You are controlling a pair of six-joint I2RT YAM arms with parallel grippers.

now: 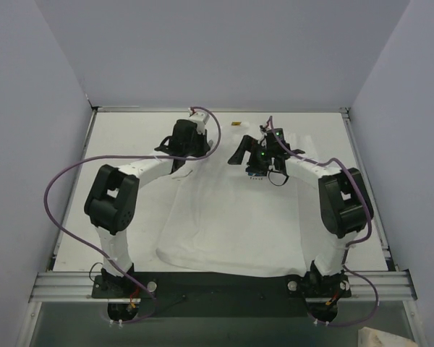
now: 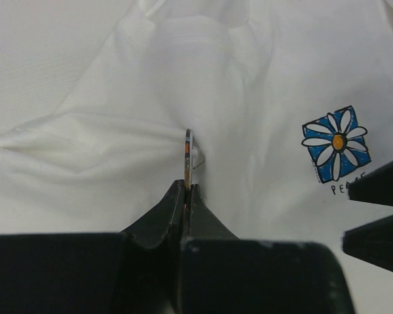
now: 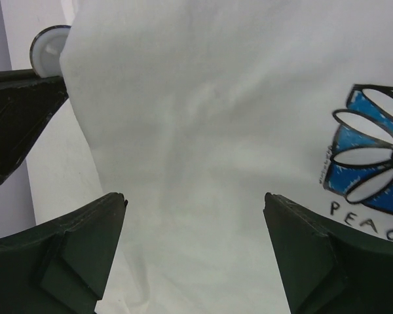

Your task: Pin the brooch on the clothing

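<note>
A white T-shirt (image 1: 231,224) lies flat on the table (image 1: 318,137). Its hem is toward the near edge and its chest part is about in the middle. The left gripper (image 2: 187,190) is over the left side of the chest, in the far half of the table, and its two fingers are pressed together on the brooch (image 2: 188,150). In the left wrist view the brooch is seen from its edge as a thin upright disc that stands out above the fingertips, right against a raised fold (image 2: 183,72) of the cloth. A thin wire shows just beside it, but I cannot tell if this wire is already in the cloth. In the right wrist view the same brooch shows its pale round face, partly hidden behind the edge of the cloth. The right gripper (image 3: 193,203) is low over the chest, just beside the blue-and-white flower print (image 2: 336,144). Its fingers (image 3: 85,252) stand wide apart with smooth white cloth between them, and they hold nothing. A small yellowish piece (image 1: 236,123) lies at the neck of the shirt near the far edge, too small to tell what it is.
</note>
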